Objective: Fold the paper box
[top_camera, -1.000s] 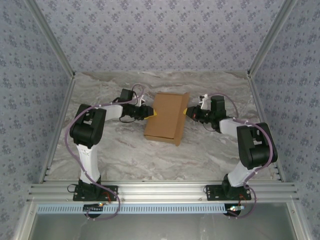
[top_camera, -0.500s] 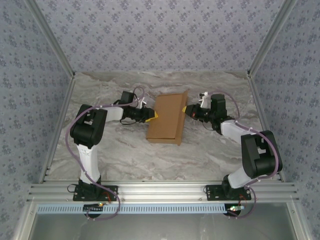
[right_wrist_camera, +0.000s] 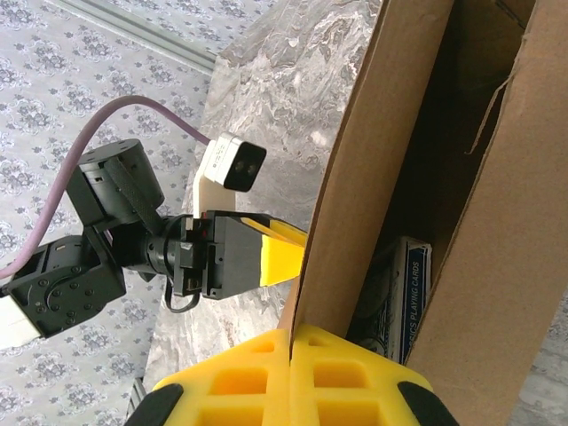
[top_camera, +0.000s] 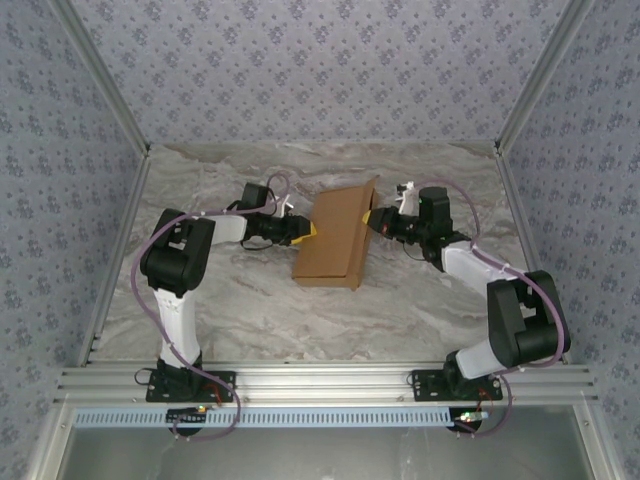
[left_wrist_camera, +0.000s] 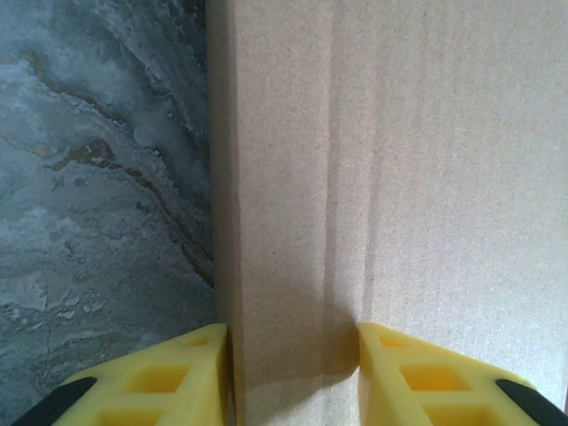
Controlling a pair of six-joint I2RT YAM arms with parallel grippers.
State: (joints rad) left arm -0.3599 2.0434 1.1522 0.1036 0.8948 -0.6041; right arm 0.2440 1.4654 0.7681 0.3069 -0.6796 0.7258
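The tan paper box (top_camera: pixel 333 238) lies mid-table, partly folded, its right flap raised. My left gripper (top_camera: pixel 305 230) is at the box's left edge. In the left wrist view its yellow fingers (left_wrist_camera: pixel 169 373) straddle the box's folded side wall (left_wrist_camera: pixel 284 222), with the cardboard close against them on each side; it is open. My right gripper (top_camera: pixel 374 220) is at the right side. Its fingertips (right_wrist_camera: pixel 291 333) are shut on the thin upright cardboard flap (right_wrist_camera: pixel 373 160). The left gripper (right_wrist_camera: pixel 280 253) shows beyond that flap.
A dark blue-and-white playing-card pack (right_wrist_camera: pixel 404 293) sits inside the box behind the pinched flap. The marble table (top_camera: pixel 230 300) is bounded by patterned walls on three sides and a metal rail (top_camera: pixel 320 385) at the near edge.
The right arm has raised its gripper a little. The left jaws have widened a little at the box's left edge.
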